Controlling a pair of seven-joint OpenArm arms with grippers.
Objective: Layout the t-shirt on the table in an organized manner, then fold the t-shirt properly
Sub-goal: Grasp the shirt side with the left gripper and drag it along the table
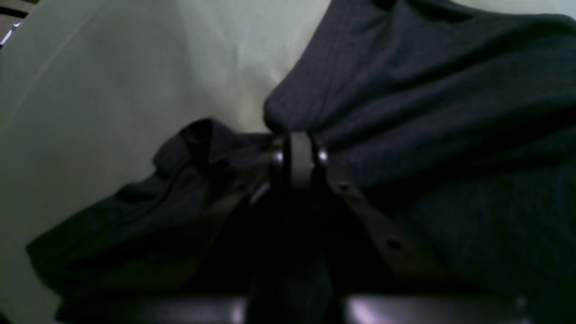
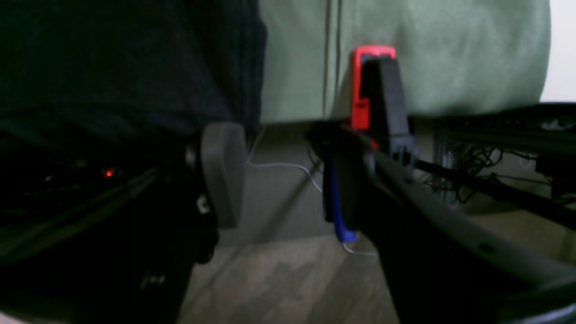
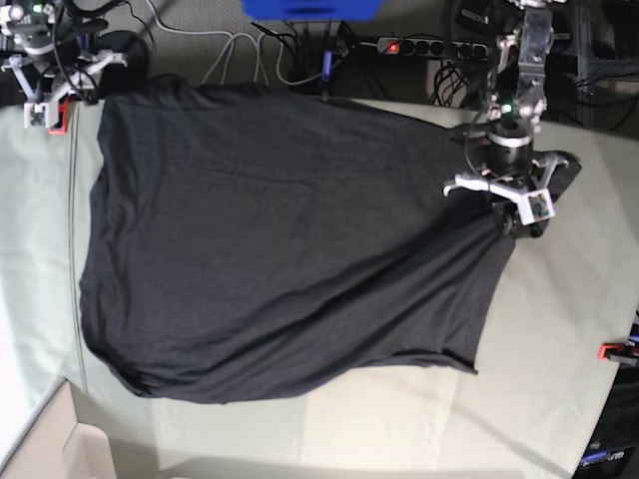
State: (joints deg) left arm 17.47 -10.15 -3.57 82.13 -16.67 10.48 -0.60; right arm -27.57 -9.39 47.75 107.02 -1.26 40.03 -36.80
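The charcoal-black t-shirt [image 3: 280, 249] lies spread over most of the table [image 3: 559, 399], with folds pulled toward its right end. My left gripper [image 3: 507, 222] is shut on a bunch of the shirt's right edge. In the left wrist view the fingertips [image 1: 297, 146] pinch the dark fabric [image 1: 450, 112]. My right gripper [image 3: 55, 100] is at the table's far left corner, beside the shirt's corner. In the right wrist view it [image 2: 301, 153] is open, with nothing between the fingers; the shirt [image 2: 112, 58] hangs just to its left. No print shows.
A red clamp [image 2: 365, 85] sits on the table edge right by my right gripper [image 3: 57, 125]. Another red clamp [image 3: 614, 350] is at the right edge. Cables and a power strip [image 3: 419, 47] lie behind the table. A cardboard box [image 3: 85, 451] is at the front left.
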